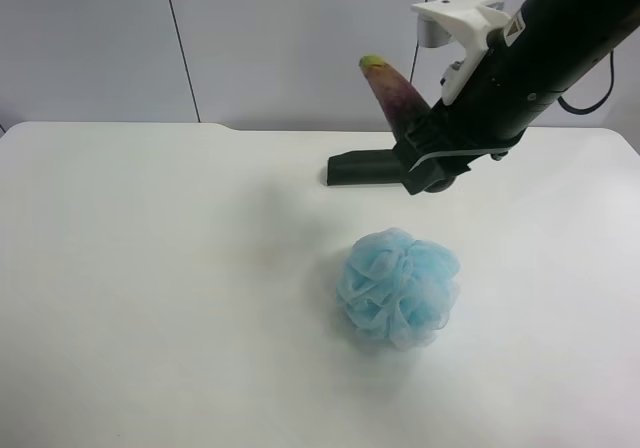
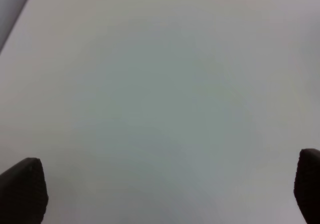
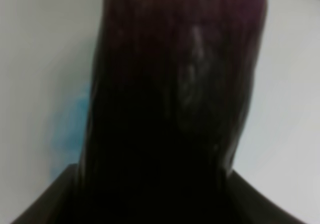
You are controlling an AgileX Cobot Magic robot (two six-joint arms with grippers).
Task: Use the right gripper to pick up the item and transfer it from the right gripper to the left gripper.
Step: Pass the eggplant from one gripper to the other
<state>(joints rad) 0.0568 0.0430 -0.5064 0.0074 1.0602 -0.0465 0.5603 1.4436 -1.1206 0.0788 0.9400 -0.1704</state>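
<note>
My right gripper (image 1: 418, 146), on the arm at the exterior high view's right with a white block housing, is shut on the item (image 1: 395, 96). The item is a small eggplant-like object, dark purple fading to pink with a yellow-green tip pointing up and left, held well above the table. In the right wrist view the item (image 3: 175, 99) fills the frame as a dark glossy purple body. My left gripper (image 2: 165, 194) is open and empty over bare white table; only its two black fingertips (image 2: 22, 191) show. The left arm is out of the exterior high view.
A fluffy light-blue bath pouf (image 1: 400, 286) sits on the white table (image 1: 150, 298) in front of the right gripper. A dark oblong case (image 1: 362, 167) lies on the table behind and below the held item. A grey wall stands behind the table.
</note>
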